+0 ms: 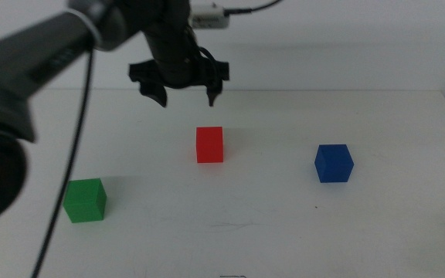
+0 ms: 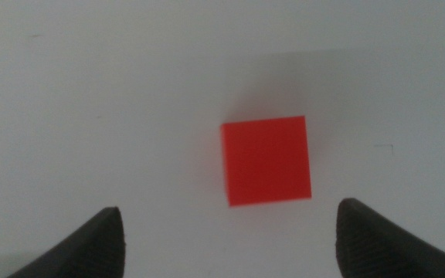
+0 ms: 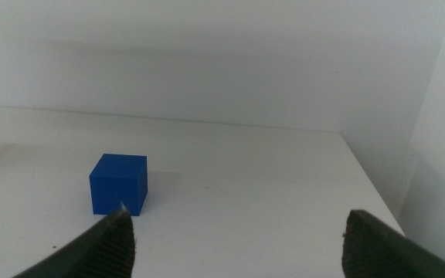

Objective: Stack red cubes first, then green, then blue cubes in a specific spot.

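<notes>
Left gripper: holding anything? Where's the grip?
Nothing held. Left gripper hangs open above the small matte red cube, not touching it. Right gripper is open and empty too.

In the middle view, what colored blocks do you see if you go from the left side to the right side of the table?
green cube → red cube → blue cube. The left gripper hangs open above the red one.

Even, bright, diffuse light — soft faint shadows beside each cube on the white bench point(image 1: 284, 232); the near arm point(image 1: 22, 69) and wrist views are blurred.
</notes>
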Robot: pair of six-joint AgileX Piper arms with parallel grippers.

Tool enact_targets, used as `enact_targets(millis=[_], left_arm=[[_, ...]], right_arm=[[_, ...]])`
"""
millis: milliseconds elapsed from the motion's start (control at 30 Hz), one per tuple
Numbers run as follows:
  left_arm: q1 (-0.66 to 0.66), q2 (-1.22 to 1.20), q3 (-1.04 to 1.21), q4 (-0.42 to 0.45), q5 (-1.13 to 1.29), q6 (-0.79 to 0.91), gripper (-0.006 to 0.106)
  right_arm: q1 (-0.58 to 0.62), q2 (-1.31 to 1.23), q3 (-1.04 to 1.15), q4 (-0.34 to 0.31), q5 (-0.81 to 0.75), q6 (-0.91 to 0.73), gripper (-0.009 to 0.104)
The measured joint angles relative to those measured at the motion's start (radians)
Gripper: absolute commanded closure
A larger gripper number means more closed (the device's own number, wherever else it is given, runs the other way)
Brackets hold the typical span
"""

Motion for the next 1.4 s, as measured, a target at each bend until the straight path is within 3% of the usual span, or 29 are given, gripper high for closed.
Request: enact_targets(millis=[867,1000,1267,1400], left_arm=[[-0.027,0.279,-0.084,-0.043,-0.139,-0.019,0.008],[-0.027,0.292,-0.084,-0.045,-0.141,-0.019,0.018],[-0.027,0.293,-0.085,-0.045,-0.122,-0.021,0.062],[-0.027,0.265,-0.085,-0.045,-0.077,-0.05,0.076]], right_arm=[[0.0,0.0,0.0,0.0,-0.001,0.0,0.005],[0.0,0.0,0.0,0.0,-0.001,0.0,0.005],[0.0,0.0,0.0,0.0,-0.001,0.0,0.005],[0.0,0.0,0.0,0.0,-0.001,0.0,0.005]])
